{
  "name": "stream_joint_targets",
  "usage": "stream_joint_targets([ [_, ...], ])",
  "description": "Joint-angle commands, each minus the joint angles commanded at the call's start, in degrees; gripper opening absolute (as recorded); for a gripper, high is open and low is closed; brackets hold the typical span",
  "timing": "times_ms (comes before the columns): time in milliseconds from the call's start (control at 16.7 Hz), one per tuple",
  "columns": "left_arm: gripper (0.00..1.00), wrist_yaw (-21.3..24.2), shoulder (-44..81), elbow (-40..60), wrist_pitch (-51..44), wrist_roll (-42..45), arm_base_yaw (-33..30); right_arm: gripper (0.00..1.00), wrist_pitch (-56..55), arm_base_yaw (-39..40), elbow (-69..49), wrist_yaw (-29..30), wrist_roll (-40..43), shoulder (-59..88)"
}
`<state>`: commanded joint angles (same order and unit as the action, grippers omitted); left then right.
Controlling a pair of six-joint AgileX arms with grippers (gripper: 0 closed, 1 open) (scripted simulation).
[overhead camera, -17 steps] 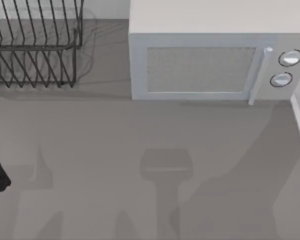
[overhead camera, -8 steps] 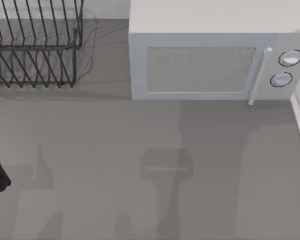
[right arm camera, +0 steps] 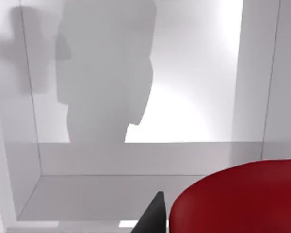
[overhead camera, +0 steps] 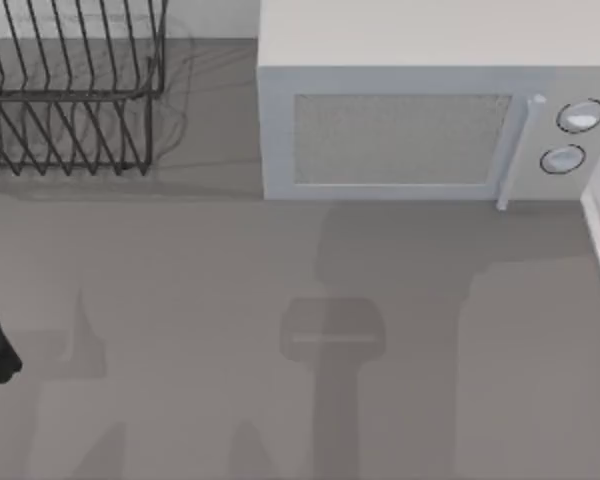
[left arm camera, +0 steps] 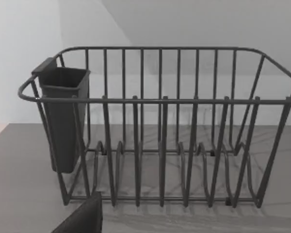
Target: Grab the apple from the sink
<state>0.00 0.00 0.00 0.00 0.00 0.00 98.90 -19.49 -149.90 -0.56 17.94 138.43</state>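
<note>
From above, a grey tabletop point(overhead camera: 180, 300) carries a wire dish rack point(overhead camera: 70, 90) at 10 o'clock and a microwave point(overhead camera: 420, 110) at 1 o'clock. Left wrist: the rack faces the camera. Right wrist: the apple point(right arm camera: 237, 199) looms close inside the white sink point(right arm camera: 136, 160); claw state cannot be told.

On my overhead feed a white microwave point(overhead camera: 420, 110) fills the upper right of the frame, its door shut, with a speckled window, a vertical handle point(overhead camera: 515, 150) and two round knobs point(overhead camera: 572, 135) stacked at its right end. In the upper left stands a dark wire dish rack point(overhead camera: 70, 90), well apart from the microwave. Both sit on the grey surface point(overhead camera: 180, 300). My left wrist feed shows the rack point(left arm camera: 160, 141) upright, with a dark cutlery cup point(left arm camera: 63, 116) hung inside one end.
</note>
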Motion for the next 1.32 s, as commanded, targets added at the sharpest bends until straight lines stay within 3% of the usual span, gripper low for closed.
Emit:
stream_joint_targets([
  [180, 1.00, 0.0, 0.0, 0.0, 0.0, 0.0, 0.0, 0.00, 0.7, 3.7, 3.3, 0.6, -3.7, -3.4],
  [360, 1.00, 0.0, 0.0, 0.0, 0.0, 0.0, 0.0, 0.00, 1.0, 12.9, 11.3, 1.6, -12.7, -11.0],
  [900, 1.00, 0.0, 0.0, 0.0, 0.0, 0.0, 0.0, 0.00, -10.3, 56.4, 46.3, 2.1, -55.6, -33.4],
  [1080, 1.00, 0.0, 0.0, 0.0, 0.0, 0.0, 0.0, 0.00, -16.1, 63.5, 54.8, 1.2, -62.9, -35.8],
  [1320, 1.00, 0.0, 0.0, 0.0, 0.0, 0.0, 0.0, 0.00, -20.3, 65.2, 59.7, 0.6, -64.4, -36.8],
])
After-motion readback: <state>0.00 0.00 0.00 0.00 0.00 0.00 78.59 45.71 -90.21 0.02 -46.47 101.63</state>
